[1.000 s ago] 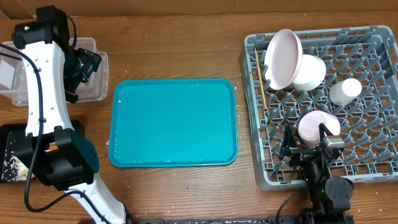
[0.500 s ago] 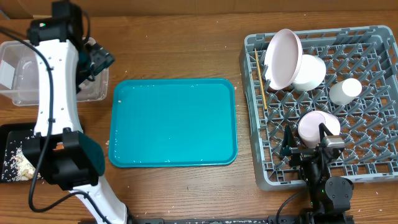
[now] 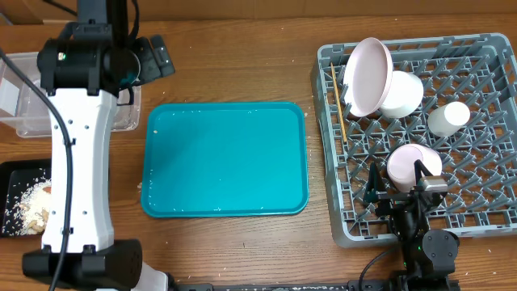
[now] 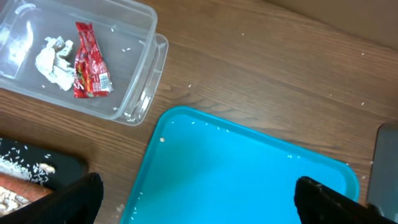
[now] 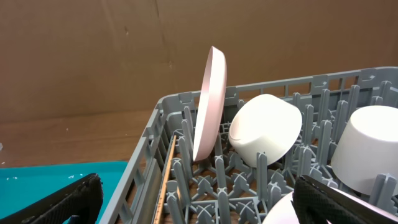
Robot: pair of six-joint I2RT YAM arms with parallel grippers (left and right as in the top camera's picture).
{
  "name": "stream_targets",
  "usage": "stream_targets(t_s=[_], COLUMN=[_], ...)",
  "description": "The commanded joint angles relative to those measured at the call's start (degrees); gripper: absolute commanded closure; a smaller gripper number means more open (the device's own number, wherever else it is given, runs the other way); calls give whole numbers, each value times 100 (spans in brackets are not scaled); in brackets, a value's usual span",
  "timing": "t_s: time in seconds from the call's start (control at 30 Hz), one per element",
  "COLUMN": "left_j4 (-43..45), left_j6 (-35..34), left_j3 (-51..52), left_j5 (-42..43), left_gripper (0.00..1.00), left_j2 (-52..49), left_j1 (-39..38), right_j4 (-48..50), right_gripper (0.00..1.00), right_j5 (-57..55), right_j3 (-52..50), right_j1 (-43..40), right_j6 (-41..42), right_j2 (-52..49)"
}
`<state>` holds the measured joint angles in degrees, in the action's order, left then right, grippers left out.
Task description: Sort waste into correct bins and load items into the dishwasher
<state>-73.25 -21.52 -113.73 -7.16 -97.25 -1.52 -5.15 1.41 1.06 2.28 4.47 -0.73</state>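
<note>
Red wrapper [image 4: 89,61] and tissue [image 4: 55,55] sit in the clear tub [image 4: 140,93], and the big plate [image 3: 367,73] stands in the grey rack [image 3: 485,44]. Sorting looks finished, so I'd just park (I think). My left gripper [image 4: 199,199] and right gripper [image 5: 199,199] are both spread, empty. My arm hides part of the black tray [image 3: 10,171].

Black tray [image 3: 20,168] partly beneath the left arm [image 3: 77,162] (also off-frame leftward)
</note>
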Motion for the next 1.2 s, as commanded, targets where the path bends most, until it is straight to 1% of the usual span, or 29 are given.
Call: stream_targets(t_s=[0.0, 0.03, 0.07, 0.2, 0.27, 0.3, 0.33, 0.37, 0.53, 0.7, 0.93, 1.03, 1.17], left_j4=[345, 608, 1073, 2277, 2900, 3322, 3893, 4212, 5560, 6767, 8421, 8745, 8745], left_j6=[225, 225, 229, 350, 684, 984, 1381, 1521, 1552, 1552, 1357, 1364, 1362], left_j3=[741, 1091, 1659, 3077, 3783, 4253, 4933, 5324, 6966, 8229, 9645, 10069, 10461], left_j5=[-72, -70, -26, 205, 507, 754, 1036, 1134, 1165, 1119, 1119, 1104, 911], left_gripper=[0, 0, 0, 0, 0, 0, 0, 0, 0, 0, 0, 0, 0], left_j2=[267, 391, 597, 1117, 1384, 1558, 1829, 1996, 2721, 3377, 4354, 4857, 5497], left_j1=[-2, -2, -2, -2, -2, -2, -2, -2, 0, 0, 0, 0, 0], right_j4=[35, 35, 35, 35, 35, 35, 35, 35, 35, 35, 35, 35, 35], right_gripper=[0, 0, 0, 0, 0, 0, 0, 0, 0, 0, 0, 0, 0], right_j5=[-46, -46, -46, -46, -46, -46, -46, -46, -46, -46, -46, -46, -46], right_j3=[-59, -59, -59, -59, -59, -59, -59, -59, -59, -59, -59, -59, -59], right_j1=[-11, -11, -11, -11, -11, -11, -11, -11, -11, -11, -11, -11, -11], right_j6=[0, 0, 0, 0, 0, 0, 0, 0, 0, 0, 0, 0, 0], right_j2=[57, 57, 57, 57, 57, 57, 57, 57, 57, 57, 57, 57, 57])
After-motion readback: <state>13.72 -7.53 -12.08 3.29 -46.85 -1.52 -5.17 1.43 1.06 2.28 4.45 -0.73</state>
